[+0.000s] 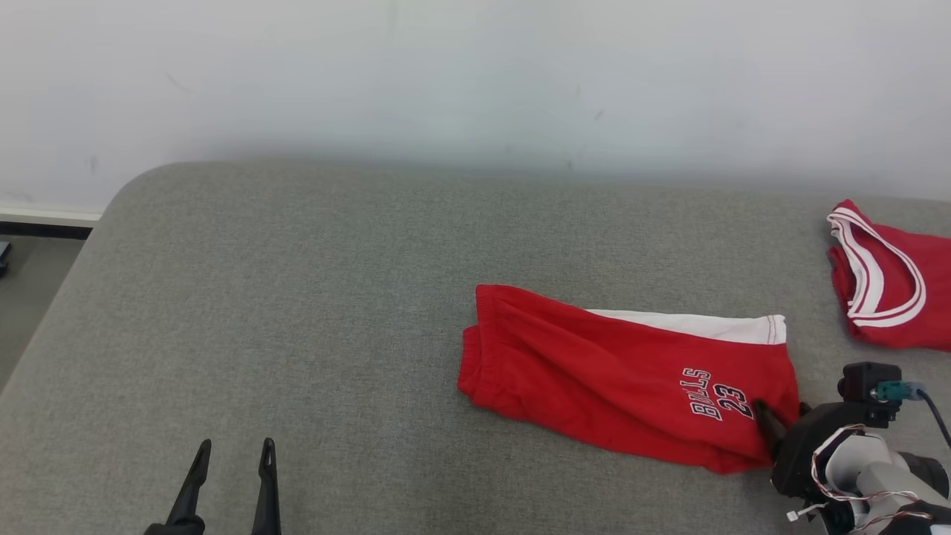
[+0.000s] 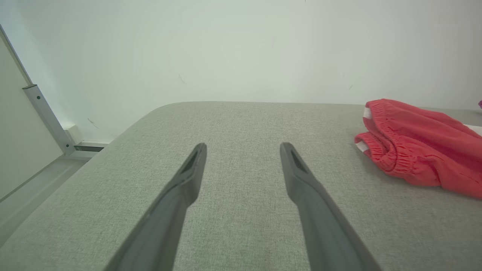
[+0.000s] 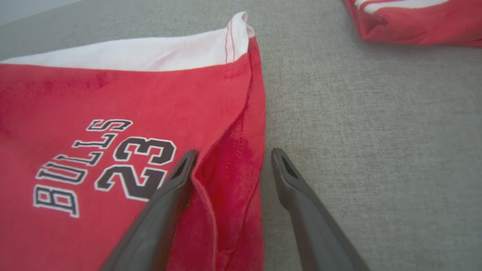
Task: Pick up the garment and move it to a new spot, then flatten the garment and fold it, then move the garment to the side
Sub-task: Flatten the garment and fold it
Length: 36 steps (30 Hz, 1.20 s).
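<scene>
Grey woven surface (image 1: 297,297) fills the scene, rounded corner at far L.

Near L: left pincer (image 1: 236,444) held up clear of bare cloth, fingers spread wide, nothing btwn them. Wrist view confirms: left pincer (image 2: 244,146) open, grey weave showing in the gap, tips pointing to the far side.

Near R: right pincer (image 1: 781,412) at the near-R corner of the garment (image 1: 609,371), fingers apart, not clamped. Right wrist view: right pincer (image 3: 234,152) straddles the garment's R hem. One finger lies on the red fabric beside the "23"; the other sits off the edge over the grey weave. A fold of the hem rises btwn them. Whether the tips press into the cloth can't be told.

Garment (image 3: 113,94): red shorts, folded flat, R of centre on the surface. "BULLS 23" in black w/ white outline near the R end, white band along the far edge, gathered waistband at the L end (image 2: 421,150).

Farther R: second red piece (image 1: 891,290) w/ white trim, well apart from the shorts, cut by the frame edge.

Far: plain white wall (image 1: 446,74), few faint scuffs.
</scene>
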{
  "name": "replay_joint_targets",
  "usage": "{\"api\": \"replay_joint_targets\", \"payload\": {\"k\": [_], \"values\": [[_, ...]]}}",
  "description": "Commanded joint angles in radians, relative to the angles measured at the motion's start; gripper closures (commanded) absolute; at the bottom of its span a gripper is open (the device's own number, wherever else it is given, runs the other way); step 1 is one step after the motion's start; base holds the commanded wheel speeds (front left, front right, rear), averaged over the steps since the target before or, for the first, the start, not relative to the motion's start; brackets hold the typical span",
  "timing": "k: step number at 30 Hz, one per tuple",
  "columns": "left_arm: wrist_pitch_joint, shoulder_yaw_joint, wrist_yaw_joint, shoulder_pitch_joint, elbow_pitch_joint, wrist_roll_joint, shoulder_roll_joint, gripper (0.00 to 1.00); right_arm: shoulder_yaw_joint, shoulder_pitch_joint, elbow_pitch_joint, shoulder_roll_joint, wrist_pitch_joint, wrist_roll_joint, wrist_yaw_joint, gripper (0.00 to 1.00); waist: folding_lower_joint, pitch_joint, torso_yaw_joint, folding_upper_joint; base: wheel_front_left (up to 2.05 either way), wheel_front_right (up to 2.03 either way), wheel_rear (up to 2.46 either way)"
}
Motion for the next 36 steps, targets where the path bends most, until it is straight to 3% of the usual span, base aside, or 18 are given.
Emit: {"api": "replay_joint_targets", "payload": {"k": [1, 6, 7, 8, 12, 23, 28, 36], "values": [[-0.003, -0.003, -0.004, 0.004, 0.004, -0.009, -0.003, 0.00, 0.007, -0.007, 0.019, 0.014, 0.012, -0.011, -0.003, 0.00, -0.0001, 0.005, 0.009, 0.0000, 0.00, 0.00, 0.00], [-0.003, -0.014, -0.006, 0.002, -0.003, 0.012, -0.002, 0.00, 0.012, -0.001, 0.098, 0.048, 0.079, 0.013, -0.003, 0.00, -0.0001, -0.002, 0.018, 0.0000, 0.00, 0.00, 0.00], [-0.003, -0.015, -0.006, 0.001, -0.003, 0.015, 0.000, 0.00, 0.015, 0.000, 0.101, 0.052, 0.084, 0.013, -0.003, 0.69, -0.0001, -0.005, 0.020, 0.0000, 0.00, 0.00, 0.00], [-0.003, -0.017, -0.007, 0.000, -0.005, 0.018, 0.001, 0.00, 0.015, 0.000, 0.097, 0.054, 0.078, 0.018, -0.003, 1.00, -0.0001, -0.008, 0.021, 0.0000, 0.00, 0.00, 0.00], [-0.003, -0.022, -0.006, 0.005, -0.013, 0.030, 0.012, 0.00, 0.018, -0.005, 0.084, 0.049, 0.066, 0.030, -0.003, 1.00, -0.0001, -0.018, 0.017, 0.0000, 0.00, 0.00, 0.00], [-0.003, -0.024, -0.001, 0.023, -0.025, 0.043, 0.018, 0.00, 0.046, -0.027, 0.073, -0.071, -0.023, 0.001, -0.003, 1.00, -0.0001, -0.035, -0.012, 0.0000, 0.00, 0.00, 0.00], [-0.003, -0.012, 0.005, 0.029, -0.032, 0.038, 0.022, 0.00, 0.067, -0.052, -0.002, -0.093, -0.072, -0.011, -0.003, 1.00, -0.0001, -0.038, -0.031, 0.0000, 0.00, 0.00, 0.00], [-0.003, 0.003, 0.007, 0.039, -0.031, 0.026, 0.021, 0.00, 0.111, -0.059, -0.188, -0.069, -0.104, -0.005, -0.003, 1.00, -0.0001, -0.044, -0.046, 0.0000, 0.00, 0.00, 0.00]]}}
